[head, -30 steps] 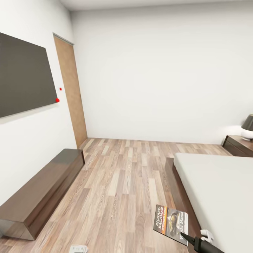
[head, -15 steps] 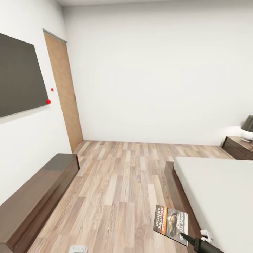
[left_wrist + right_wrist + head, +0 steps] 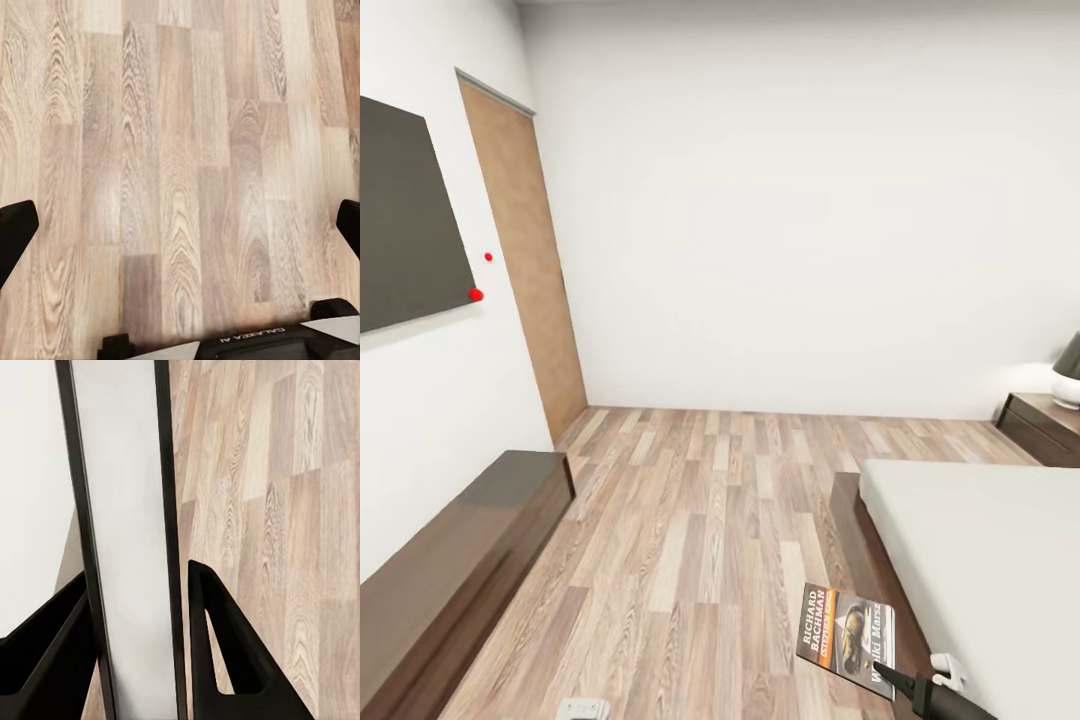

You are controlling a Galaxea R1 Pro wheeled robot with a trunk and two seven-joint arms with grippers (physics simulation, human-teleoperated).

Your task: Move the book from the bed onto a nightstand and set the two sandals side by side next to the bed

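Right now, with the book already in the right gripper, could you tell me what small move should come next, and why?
Probably keep driving forward toward the nightstand. The right gripper is clamped on the book, which hangs over the floor beside the bed. The nightstand sits at the far right edge of the head view, beyond reach, I judge.

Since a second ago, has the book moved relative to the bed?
Yes, forward along the bed. The book sits at the same spot in the right hand, beside the bed; the camera moved forward, shifting the door left.
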